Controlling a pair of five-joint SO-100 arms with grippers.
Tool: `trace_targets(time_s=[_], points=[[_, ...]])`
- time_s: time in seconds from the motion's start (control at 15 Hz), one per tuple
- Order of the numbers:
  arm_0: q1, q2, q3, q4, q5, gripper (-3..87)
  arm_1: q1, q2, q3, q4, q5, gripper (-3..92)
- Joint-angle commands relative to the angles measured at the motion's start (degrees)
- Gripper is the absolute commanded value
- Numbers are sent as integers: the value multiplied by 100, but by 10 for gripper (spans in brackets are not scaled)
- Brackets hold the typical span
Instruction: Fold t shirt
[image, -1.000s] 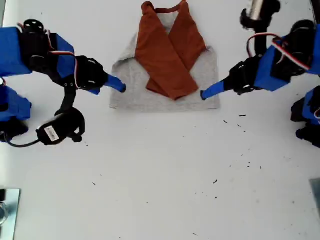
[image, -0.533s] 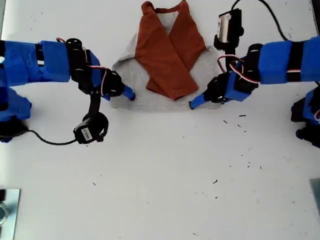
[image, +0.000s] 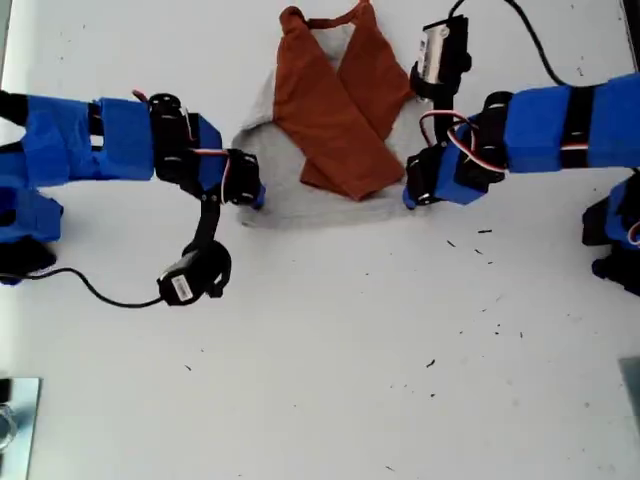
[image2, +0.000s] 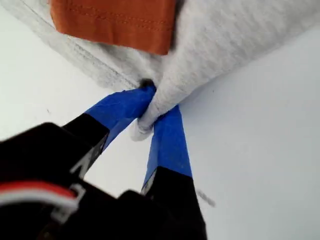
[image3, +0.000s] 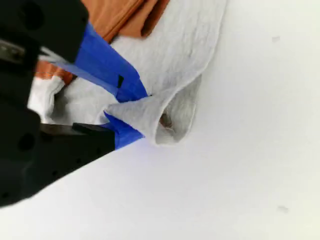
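Exterior view shows both arms have closed in from beside the t shirt (image: 262, 160) onto its hem corners, where my first gripper (image2: 150, 117) and my second gripper (image3: 127, 112) each pinch grey cloth, so the fold can likely start, crossed sleeves (image: 340, 120) lying just ahead of the jaws, only specks (image: 484, 232) on the table (image: 330, 360) behind them, nothing blocking.

The t shirt (image: 330, 130) is heather-grey with rust-orange sleeves; both arms are blue and black.
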Motion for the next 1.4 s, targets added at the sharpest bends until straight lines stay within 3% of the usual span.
trace_targets(time_s=[0.0,0.13,0.2,0.33,0.47,0.67,0.73,0.8,0.87,0.93,1.0,1.07,1.2,1.33], points=[[1406,686,-62,272,-782,-3,-1028,1107,-316,1274,237,31],[2303,1020,-114,290,-1538,-3,-2065,1503,-773,2048,879,31],[2461,1107,-114,334,-1705,-3,-2180,1468,-1020,2303,932,31],[2145,1538,-105,483,-1450,-3,-1485,1582,-1248,2294,281,31],[1248,2382,105,712,-853,-3,-264,1652,-1556,1828,-677,32],[-1081,4025,1134,712,325,-3,1538,1072,-2092,422,-1986,34],[-1907,4333,1749,413,791,68,1942,747,-2021,-343,-2215,77],[-2602,4333,2426,-26,1195,159,2329,396,-1740,-1230,-2215,251],[-3173,4087,2909,-527,1564,283,2716,53,-1397,-2259,-2522,262],[-3542,3665,2953,-782,1916,317,3226,-70,-1020,-2830,-2136,235],[-3788,3595,2962,-914,1828,265,3797,360,-290,-3437,-1705,214],[-3814,3999,3050,-1072,1775,231,4386,967,272,-3779,-1758,207],[-3691,5440,3393,-1028,1635,204,5159,1934,571,-2663,-2048,203],[-3252,6724,4017,-721,1441,186,5010,3639,1916,-1934,-2180,197]])
